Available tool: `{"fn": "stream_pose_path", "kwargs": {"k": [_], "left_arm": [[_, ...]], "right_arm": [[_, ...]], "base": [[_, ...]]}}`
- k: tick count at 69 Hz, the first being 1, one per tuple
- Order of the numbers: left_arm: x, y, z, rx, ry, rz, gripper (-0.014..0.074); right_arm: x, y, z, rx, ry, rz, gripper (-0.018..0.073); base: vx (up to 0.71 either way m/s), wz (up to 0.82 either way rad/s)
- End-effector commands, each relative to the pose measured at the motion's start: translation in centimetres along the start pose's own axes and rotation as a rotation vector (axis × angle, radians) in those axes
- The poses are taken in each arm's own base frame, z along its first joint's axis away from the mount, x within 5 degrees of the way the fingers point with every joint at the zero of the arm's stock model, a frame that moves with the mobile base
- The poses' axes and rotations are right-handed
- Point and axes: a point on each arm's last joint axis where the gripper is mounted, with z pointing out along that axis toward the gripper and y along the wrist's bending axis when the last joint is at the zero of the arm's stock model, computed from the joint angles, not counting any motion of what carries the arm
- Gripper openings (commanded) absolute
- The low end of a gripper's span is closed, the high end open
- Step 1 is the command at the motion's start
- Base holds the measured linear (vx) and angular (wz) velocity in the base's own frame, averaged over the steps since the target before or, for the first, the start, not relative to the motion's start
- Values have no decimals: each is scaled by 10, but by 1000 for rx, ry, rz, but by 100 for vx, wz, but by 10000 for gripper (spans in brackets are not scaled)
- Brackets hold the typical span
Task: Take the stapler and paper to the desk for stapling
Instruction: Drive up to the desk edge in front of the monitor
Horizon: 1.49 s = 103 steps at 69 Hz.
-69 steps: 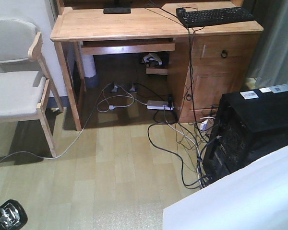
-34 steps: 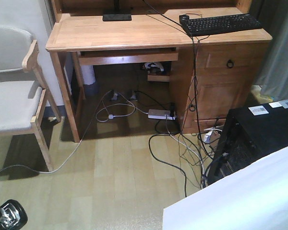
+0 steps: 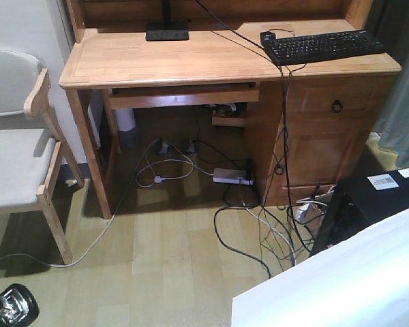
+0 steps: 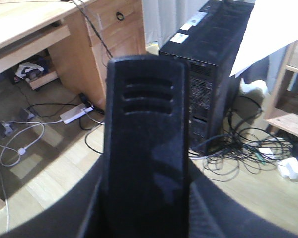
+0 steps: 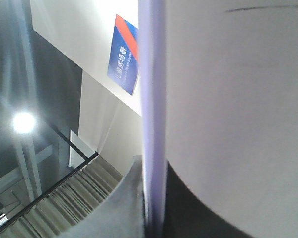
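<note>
The left jaws clench the stapler [image 4: 146, 148], which fills the wrist view. The right jaws pinch the paper [image 3: 341, 286] edge-on. Both are lifted but well short of the table's [image 3: 191, 58] front edge, so carrying, setting down and stapling remain. Against a second ago, the table looms nearer and the computer case [image 3: 375, 204] has slid right.

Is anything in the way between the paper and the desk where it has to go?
Between the paper and the desk lie loose cables on the floor, and a black computer tower stands just beyond the paper. On the desk, a keyboard fills the right end.
</note>
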Motion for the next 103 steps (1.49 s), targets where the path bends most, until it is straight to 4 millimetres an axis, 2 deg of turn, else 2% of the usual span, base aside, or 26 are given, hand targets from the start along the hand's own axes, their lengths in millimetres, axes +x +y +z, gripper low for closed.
{"fn": "stream_pose_path", "kwargs": {"k": [1, 103], "left_arm": [[-18, 2, -5, -20, -125, -14, -6], [-18, 2, -5, -20, -125, -14, -6]], "right_arm": [[-7, 14, 1, -88, -40, -15, -3], [-7, 14, 1, -88, -40, -15, -3]], "base": [[20, 3], [18, 3]]}}
